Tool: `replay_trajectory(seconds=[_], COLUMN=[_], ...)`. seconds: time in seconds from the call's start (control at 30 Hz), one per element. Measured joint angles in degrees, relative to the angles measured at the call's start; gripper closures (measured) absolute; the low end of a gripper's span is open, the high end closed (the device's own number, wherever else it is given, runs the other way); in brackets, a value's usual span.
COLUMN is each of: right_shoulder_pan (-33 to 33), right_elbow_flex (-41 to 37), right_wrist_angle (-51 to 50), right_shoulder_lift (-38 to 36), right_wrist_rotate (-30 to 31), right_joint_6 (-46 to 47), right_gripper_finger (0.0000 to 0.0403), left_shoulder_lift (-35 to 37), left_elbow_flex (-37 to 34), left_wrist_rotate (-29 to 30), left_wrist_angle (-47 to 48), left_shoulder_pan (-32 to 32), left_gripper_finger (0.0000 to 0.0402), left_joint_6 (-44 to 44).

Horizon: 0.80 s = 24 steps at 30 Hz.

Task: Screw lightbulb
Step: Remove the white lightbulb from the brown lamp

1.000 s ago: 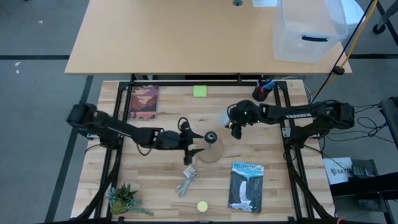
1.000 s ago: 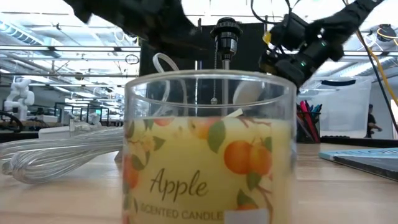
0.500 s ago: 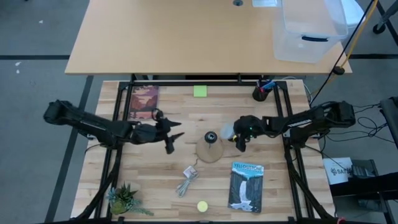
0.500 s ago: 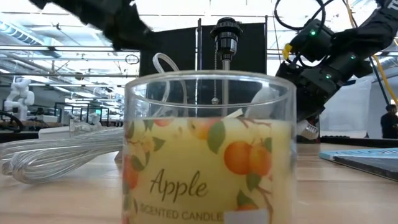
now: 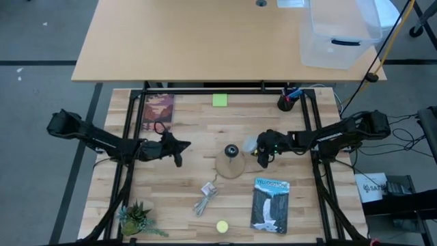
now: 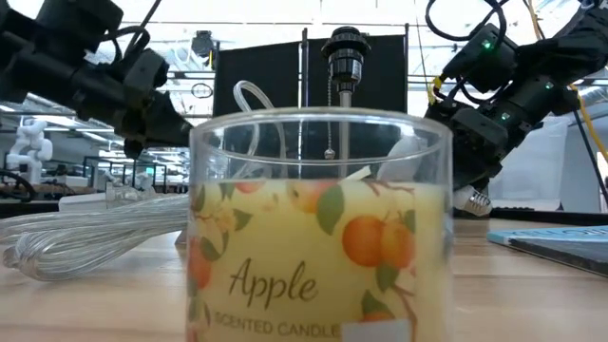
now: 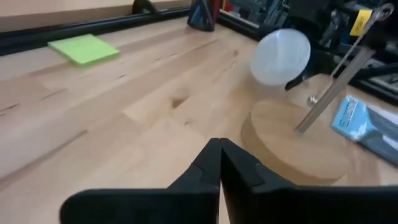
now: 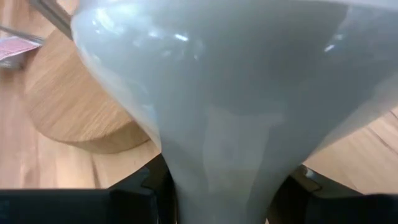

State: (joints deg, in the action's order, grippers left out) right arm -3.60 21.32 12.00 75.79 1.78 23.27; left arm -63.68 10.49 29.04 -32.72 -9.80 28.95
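Lightbulb (image 5: pixel 250 144) and socket are the pair that matters here: the white globe hangs in the right gripper (image 5: pixel 261 147), just right of the round wooden base (image 5: pixel 231 164) and apart from the black socket (image 5: pixel 231 149) that stands on a thin stem above that base. The right gripper's jaws are partly closed around the bulb's tapering neck, as the right wrist view shows, with the frosted glass (image 8: pixel 236 93) filling most of that picture and the dark fingers (image 8: pixel 143 186) hugging the narrow end. The bulb's long axis runs roughly level, globe toward the socket and neck back into the gripper, so the screw end appears to face away from the socket; I judge the bulb must be turned about before it can thread in. The right arm is clearly the nearer one. The left gripper (image 5: pixel 176 145) waits well to the left of the base, its fingers (image 7: pixel 211 168) pressed fully together on nothing. A candle jar (image 6: pixel 321 228) fills the near foreground of the low view.
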Motion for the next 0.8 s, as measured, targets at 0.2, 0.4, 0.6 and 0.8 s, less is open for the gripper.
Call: replay_trajectory(seconds=[0.2, 0.4, 0.6, 0.8], right_shoulder_pan=[1.85, 2.21, 2.22, 2.59], right_elbow_flex=[-0.52, -1.25, -1.27, -1.13], right_wrist_angle=[-0.32, -0.85, -1.94, -1.13], right_shoulder_lift=[0.13, 0.44, 1.07, 3.65], right_wrist_rotate=[4.59, 6.22, 5.75, 6.24], right_joint_6=[3.92, 6.52, 7.59, 6.60], right_gripper_finger=[0.0234, 0.0234, 0.0234, 0.0234], left_shoulder_lift=[0.00, -0.02, 0.13, 0.42], left_elbow_flex=[-2.50, -8.00, -10.08, -10.08], left_wrist_rotate=[-0.44, -0.25, 0.03, -1.29], left_wrist_angle=[-0.02, -7.07, -13.13, -14.21], left_shoulder_pan=[0.00, 0.04, -0.44, -0.39], left_gripper_finger=[0.0400, 0.0400, 0.0401, 0.0401], left_joint_6=[-2.31, -2.51, -6.93, -10.58])
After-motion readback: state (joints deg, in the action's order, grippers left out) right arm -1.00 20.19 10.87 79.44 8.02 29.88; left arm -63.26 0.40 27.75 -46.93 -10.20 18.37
